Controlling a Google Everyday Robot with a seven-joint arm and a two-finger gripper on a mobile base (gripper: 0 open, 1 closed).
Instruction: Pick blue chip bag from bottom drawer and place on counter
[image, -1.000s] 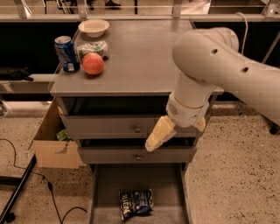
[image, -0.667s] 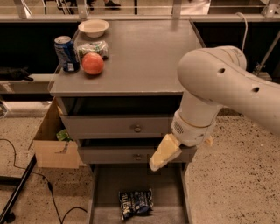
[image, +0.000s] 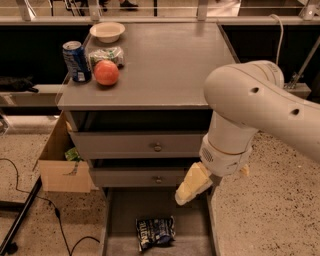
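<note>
Camera view: on the far left we see a box (image: 60, 167) on the floor beside the cabinet. On the left end of the counter (image: 170, 65) sit a can (image: 76, 61), an apple (image: 106, 73), a packet (image: 109, 53) and a bowl (image: 107, 31). The rest of the top is bare. Lower down, the bottom drawer (image: 120, 212) is pulled out, and the bag (image: 156, 232) lies flat on its floor, near the middle and close to the front. Nothing is touching it. Up and to the right of the bag hangs the gripper (image: 210, 184), over the right side of the drawer and in front of the drawer above it. One pale finger sticks out to the left and a bit of the other peeks out on the right, so we think the fingers are spread apart and hold nothing. The big white arm (image: 260, 105) comes in from the right. We think the reach down for the bag is the step in hand. Next the gripper must go lower and a little left, until its fingers stand on both sides of the bag. Then it can squeeze, lift, and set the bag on the bare part of the counter.
</note>
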